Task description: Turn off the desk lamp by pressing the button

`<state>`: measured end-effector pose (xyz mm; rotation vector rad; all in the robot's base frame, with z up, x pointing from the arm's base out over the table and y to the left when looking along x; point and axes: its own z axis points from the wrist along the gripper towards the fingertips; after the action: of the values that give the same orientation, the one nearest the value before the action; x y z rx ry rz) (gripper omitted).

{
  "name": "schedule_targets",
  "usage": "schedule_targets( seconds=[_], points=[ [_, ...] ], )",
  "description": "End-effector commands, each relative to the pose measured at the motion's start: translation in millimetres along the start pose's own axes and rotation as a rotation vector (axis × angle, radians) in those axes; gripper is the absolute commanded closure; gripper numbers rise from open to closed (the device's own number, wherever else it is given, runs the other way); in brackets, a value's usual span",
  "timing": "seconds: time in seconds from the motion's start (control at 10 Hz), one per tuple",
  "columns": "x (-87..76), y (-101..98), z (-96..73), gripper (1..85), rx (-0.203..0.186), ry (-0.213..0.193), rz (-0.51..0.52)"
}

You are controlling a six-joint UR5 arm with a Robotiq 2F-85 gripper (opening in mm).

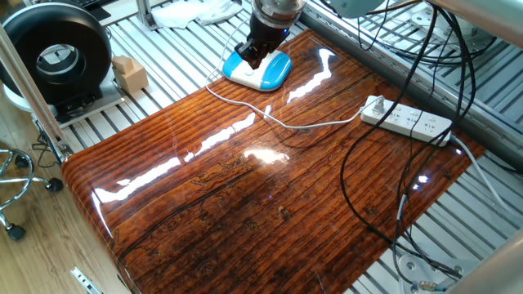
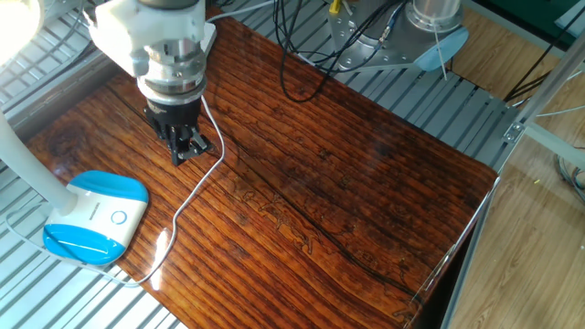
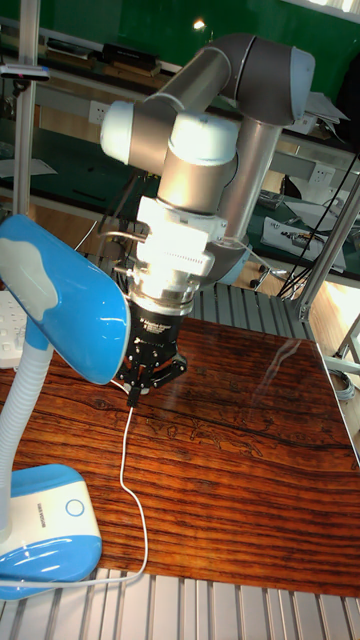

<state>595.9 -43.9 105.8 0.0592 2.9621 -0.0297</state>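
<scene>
While hanging over the wooden table (image 2: 366, 183), gripper (image 2: 186, 151) is pointing down beside the white cord (image 2: 196, 187), apart from the lamp (image 2: 91, 219), fingers closed.

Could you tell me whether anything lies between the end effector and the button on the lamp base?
Nothing visible does. The end effector hangs above bare wood, apart from the desk lamp base; its round button is uncovered. Only the thin white cord trails on the table beside that path.
</scene>
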Motion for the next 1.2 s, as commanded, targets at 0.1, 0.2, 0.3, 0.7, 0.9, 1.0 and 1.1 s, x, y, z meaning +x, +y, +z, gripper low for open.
schedule_targets(
  seconds=[0.1, 0.2, 0.3, 0.7, 0.9, 1.0, 1.1],
  points=[
    [10.4, -12.3, 39.1, 84.3, -0.022, 0.020, -0.017],
    [9.6, -17.7, 43.2, 84.3, -0.012, 0.016, -0.030],
    [4.0, -27.2, 41.7, 84.3, 0.022, 0.004, -0.053],
    [-20.9, -39.5, 32.3, 84.3, 0.037, -0.006, -0.065],
    [-31.8, -43.8, 38.4, 84.3, 0.043, -0.022, -0.074],
    [-34.6, -43.9, 41.9, 84.3, 0.043, -0.025, -0.076],
    [-38.1, -43.5, 43.4, 84.3, 0.043, -0.033, -0.076]
  ],
)
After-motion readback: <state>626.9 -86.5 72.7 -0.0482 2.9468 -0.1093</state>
